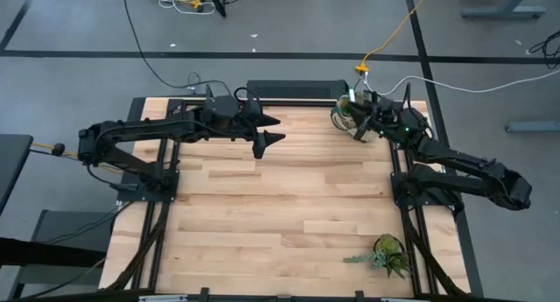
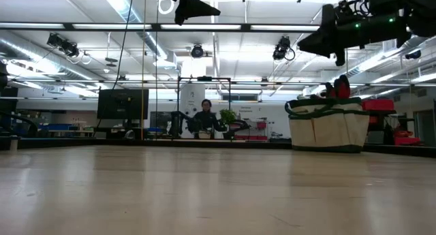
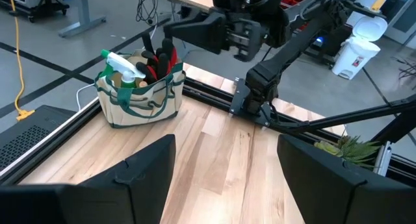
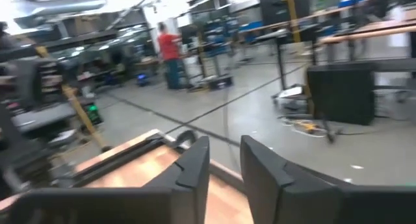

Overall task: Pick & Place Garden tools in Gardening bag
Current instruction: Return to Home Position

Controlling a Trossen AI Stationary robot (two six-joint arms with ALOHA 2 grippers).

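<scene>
The left claw (image 1: 278,130) hangs wide open and empty, well apart from the gardening bag (image 3: 140,100), which stands upright with gloves (image 3: 162,58) poking out. The right claw (image 4: 225,143), slightly parted and empty, hovers above the bag; retreating low could snag the gloves and tip it.

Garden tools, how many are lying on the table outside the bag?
0. None lies on the table; red gloves and a green-and-white piece poke from the gardening bag; more may be hidden inside.
</scene>
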